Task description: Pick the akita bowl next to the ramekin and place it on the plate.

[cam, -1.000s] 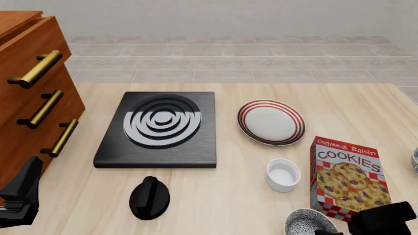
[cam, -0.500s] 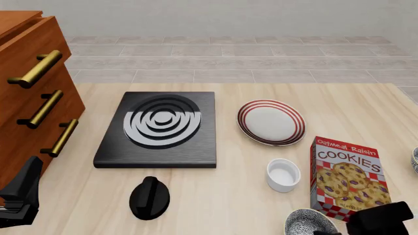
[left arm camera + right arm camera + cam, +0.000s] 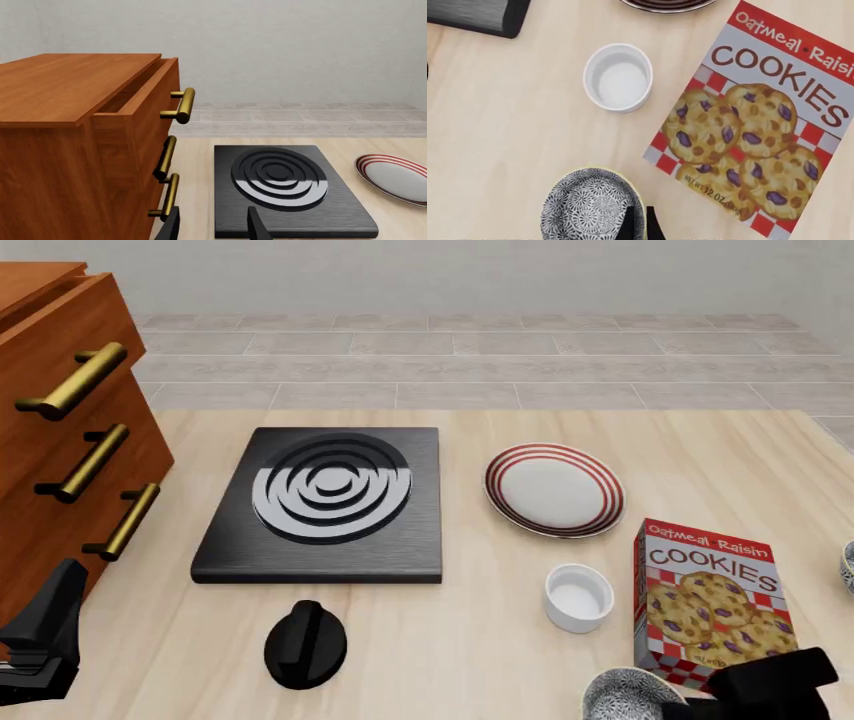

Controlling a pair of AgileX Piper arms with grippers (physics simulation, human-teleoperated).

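Note:
The akita bowl [image 3: 587,207], speckled black and white with a pale rim, sits on the table at the near edge [image 3: 622,698], just in front of the white ramekin [image 3: 579,597] [image 3: 618,76]. My right gripper [image 3: 640,227] [image 3: 694,705] stands at the bowl's right side. Its two fingers are nearly together, one inside and one outside the rim. The red-ringed plate [image 3: 554,490] lies beyond the ramekin; only its edge [image 3: 667,4] shows in the right wrist view. My left gripper [image 3: 213,229] [image 3: 38,645] is open and holds nothing, low beside the drawers.
A cookies box [image 3: 714,605] stands right of the ramekin and bowl. A black stove [image 3: 327,502] lies left of the plate, with a black knob-shaped object [image 3: 306,643] in front of it. A wooden drawer cabinet [image 3: 60,440] fills the left side. Another dish peeks in at the right edge [image 3: 847,568].
The right gripper has shifted slightly left and down over the bowl's right rim, covering more of it. The left arm has not moved.

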